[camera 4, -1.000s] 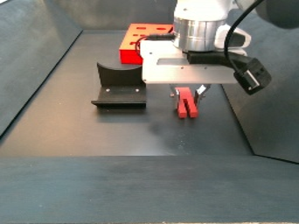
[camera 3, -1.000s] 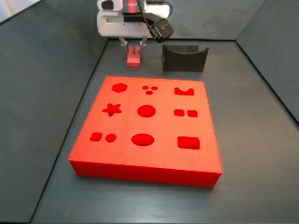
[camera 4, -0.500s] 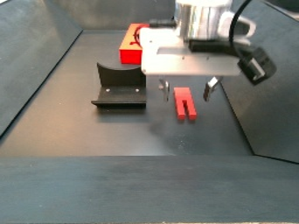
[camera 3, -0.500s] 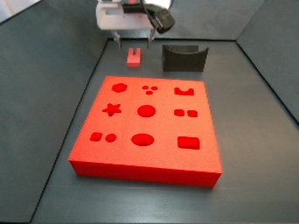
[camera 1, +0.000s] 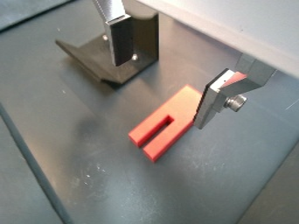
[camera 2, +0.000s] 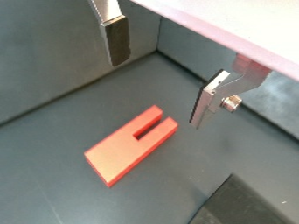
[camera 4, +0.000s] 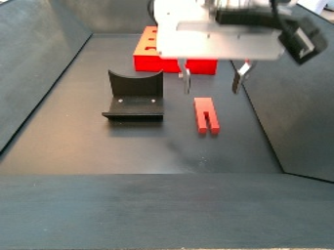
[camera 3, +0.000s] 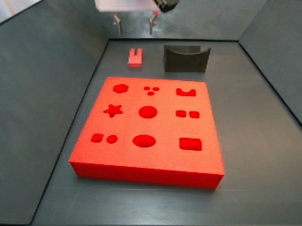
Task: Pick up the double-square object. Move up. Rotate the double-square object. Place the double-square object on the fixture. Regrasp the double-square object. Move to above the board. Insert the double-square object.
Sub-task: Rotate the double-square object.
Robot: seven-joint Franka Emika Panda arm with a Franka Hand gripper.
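Red, elongated, slotted at one end: double-square object (camera 4: 206, 114), lying flat on the dark floor (camera 4: 144, 156), held by nothing. In a side view it sits at 3 o'clock of the fixture (camera 4: 133, 99), near it but apart, with the board (camera 4: 147, 49) behind at about 11 o'clock. In a side view from the opposite end, the piece (camera 3: 136, 58) lies at 12 o'clock of the board (camera 3: 151, 168) and 9 o'clock of the fixture (camera 3: 185, 58).

Gripper (camera 4: 209, 78): raised clear above the piece, fingers spread apart, nothing between them. Both wrist views show the two silver plates, one finger (camera 1: 215, 101) beside the solid end in the first and the slotted end in the second, the other (camera 2: 115, 35) well off.

Step in hand, as judged: release, already made, the gripper rising away. For a sound grasp, the gripper should descend straight so the fingers straddle the narrow width near the middle of the piece (camera 2: 129, 145), pads square to its long sides, closing only once low enough to avoid clipping the top face or tilting the block.
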